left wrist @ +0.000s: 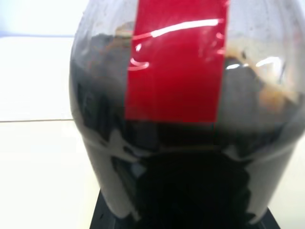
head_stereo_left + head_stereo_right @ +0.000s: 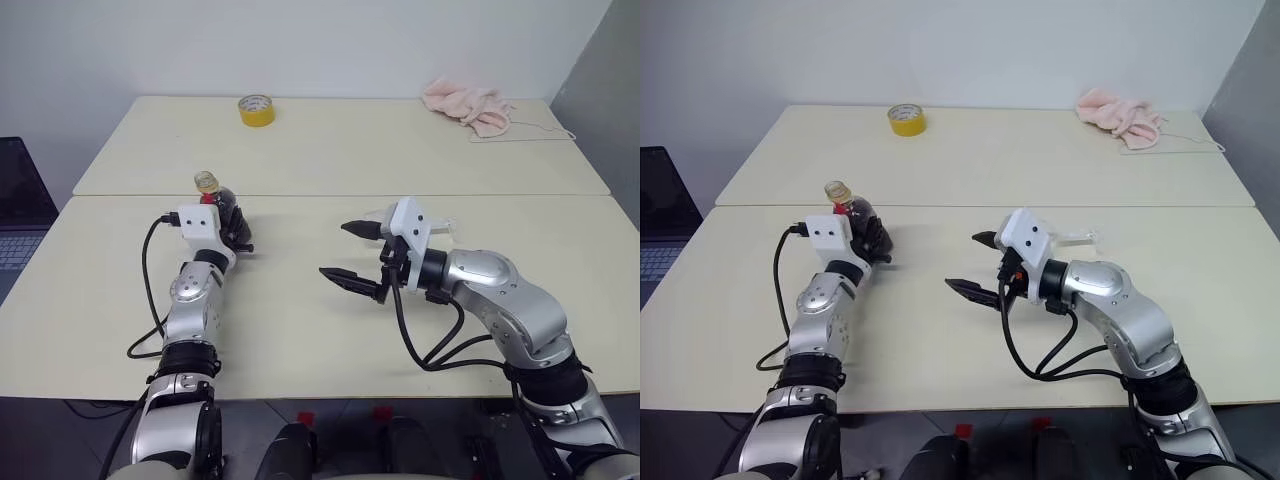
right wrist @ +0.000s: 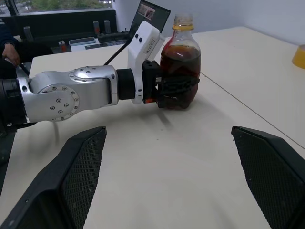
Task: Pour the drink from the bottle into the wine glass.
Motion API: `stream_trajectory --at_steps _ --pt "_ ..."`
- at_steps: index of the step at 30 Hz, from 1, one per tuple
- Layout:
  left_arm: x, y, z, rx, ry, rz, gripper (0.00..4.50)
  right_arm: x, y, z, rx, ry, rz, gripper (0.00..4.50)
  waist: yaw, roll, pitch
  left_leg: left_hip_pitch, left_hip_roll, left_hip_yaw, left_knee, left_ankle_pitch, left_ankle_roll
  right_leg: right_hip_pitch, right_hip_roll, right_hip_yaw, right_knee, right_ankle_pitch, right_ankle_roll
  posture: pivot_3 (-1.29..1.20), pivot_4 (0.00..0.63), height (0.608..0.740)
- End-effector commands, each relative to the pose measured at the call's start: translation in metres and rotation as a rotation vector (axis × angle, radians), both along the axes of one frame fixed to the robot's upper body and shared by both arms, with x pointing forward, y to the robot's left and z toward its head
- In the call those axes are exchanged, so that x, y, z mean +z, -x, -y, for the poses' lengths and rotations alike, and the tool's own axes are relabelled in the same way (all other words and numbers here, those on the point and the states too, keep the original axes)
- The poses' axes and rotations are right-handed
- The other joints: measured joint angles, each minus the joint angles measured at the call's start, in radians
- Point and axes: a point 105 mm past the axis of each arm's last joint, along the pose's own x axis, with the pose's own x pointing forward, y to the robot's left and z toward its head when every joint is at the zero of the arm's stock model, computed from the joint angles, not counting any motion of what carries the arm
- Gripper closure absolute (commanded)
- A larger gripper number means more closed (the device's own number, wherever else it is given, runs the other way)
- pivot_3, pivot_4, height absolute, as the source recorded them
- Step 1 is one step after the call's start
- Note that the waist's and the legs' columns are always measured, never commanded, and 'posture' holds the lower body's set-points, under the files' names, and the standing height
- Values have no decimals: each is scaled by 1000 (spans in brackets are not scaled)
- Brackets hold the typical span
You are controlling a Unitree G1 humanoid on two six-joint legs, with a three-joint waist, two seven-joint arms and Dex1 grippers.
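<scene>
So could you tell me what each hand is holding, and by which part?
The left hand grips the small clear plastic bottle around its lower body; the right hand holds nothing.

Bare table [image 2: 300, 330] btwn end effectors; wine glass [image 2: 1075, 238] behind right.

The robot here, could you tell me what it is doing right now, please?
The left gripper is shut on the bottle of drink, upright on the table with its cap off. The right gripper hangs open beside it, holding nothing. Nothing has been poured yet.
</scene>
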Motion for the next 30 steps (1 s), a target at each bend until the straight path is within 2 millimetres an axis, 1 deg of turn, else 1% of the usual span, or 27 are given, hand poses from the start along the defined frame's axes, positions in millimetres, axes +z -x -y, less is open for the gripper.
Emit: stream_trajectory --at_steps 1,9,17,21,23,25,28,30 --pt "13 -2 1 -4 1 56 2663 15 8 -6 35 -22 56 0 0 0 0 0 0 0 0 0 0 0 0 0 0 0 0 0 150 740" --pt "11 8 6 -24 -30 82 50 14 11 -6 38 -22 51 0 -1 0 0 0 0 0 0 0 0 0 0 0 0 0 0 0 150 740" --pt "10 25 11 -44 -46 92 12 12 14 -1 40 -10 48 0 0 0 0 0 0 0 0 0 0 0 0 1 0 0 0 0 150 740" --pt "7 45 0 -7 -44 81 12 12 17 7 35 1 47 0 -1 0 0 0 0 0 0 0 0 0 0 1 0 0 0 0 150 740" --pt "6 51 -3 3 -40 74 12 12 19 9 34 3 46 0 0 0 0 0 1 0 -1 0 0 0 0 1 0 0 0 0 150 740" --pt "3 63 -9 29 -41 60 12 10 20 13 31 8 41 0 0 0 0 0 1 0 -1 0 0 0 0 1 0 0 0 0 150 740" --pt "2 85 -23 93 -63 48 12 1 22 27 0 40 15 0 1 0 0 1 1 0 -1 0 0 0 0 1 0 0 0 0 150 740" --pt "8 92 -20 72 -95 50 12 -2 20 37 -44 49 11 0 3 0 0 0 1 0 -1 0 0 1 0 1 -1 0 0 0 150 740"
